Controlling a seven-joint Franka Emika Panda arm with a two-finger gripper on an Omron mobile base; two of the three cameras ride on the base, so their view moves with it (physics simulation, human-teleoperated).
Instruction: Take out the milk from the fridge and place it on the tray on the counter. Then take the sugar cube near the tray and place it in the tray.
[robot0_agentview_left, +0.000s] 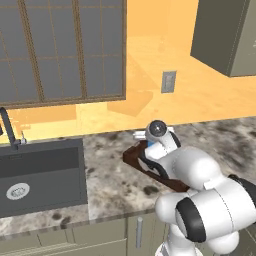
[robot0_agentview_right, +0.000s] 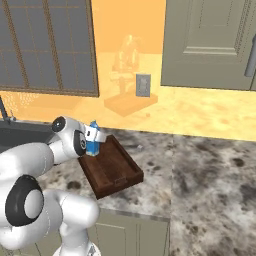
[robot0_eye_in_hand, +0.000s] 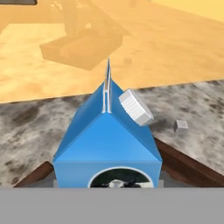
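arm pose: the white franka arm with dark joints folds forward over the counter edge, its wrist bent low so the two-finger gripper (robot0_agentview_right: 94, 140) reaches over the far left end of the tray.
gripper state: the fingers are hidden behind the carton, so i cannot tell how wide the jaws stand; the carton sits right at the hand, and in the hand view it rises directly in front of the camera.
milk position: the small blue milk carton (robot0_agentview_right: 93, 140) stands upright at the gripper, over the left end of the dark brown rectangular wooden tray (robot0_agentview_right: 117, 170); whether its base touches the tray floor i cannot tell.
milk look: blue walls, a gabled top with a thin white seam, a white ribbed screw cap on the right slope (robot0_eye_in_hand: 136, 107), and a round label patch low on the facing side.
sugar cube: the tiny white sugar cube (robot0_eye_in_hand: 180, 126) lies on the counter just beyond the tray's rim, apart from the carton.
surface: the speckled grey-brown marble-patterned counter (robot0_agentview_right: 210, 175) runs over beige-olive cabinets (robot0_agentview_left: 100, 235); the tray lies at an angle near the front edge.
room: a dark sink basin (robot0_agentview_left: 42, 175) with a black tap sits to the left, a window with a brown grid (robot0_agentview_left: 62, 50) above it, an orange wall with a grey outlet plate (robot0_agentview_left: 168, 81), and a grey-olive upper cabinet (robot0_agentview_right: 210, 42) at right.
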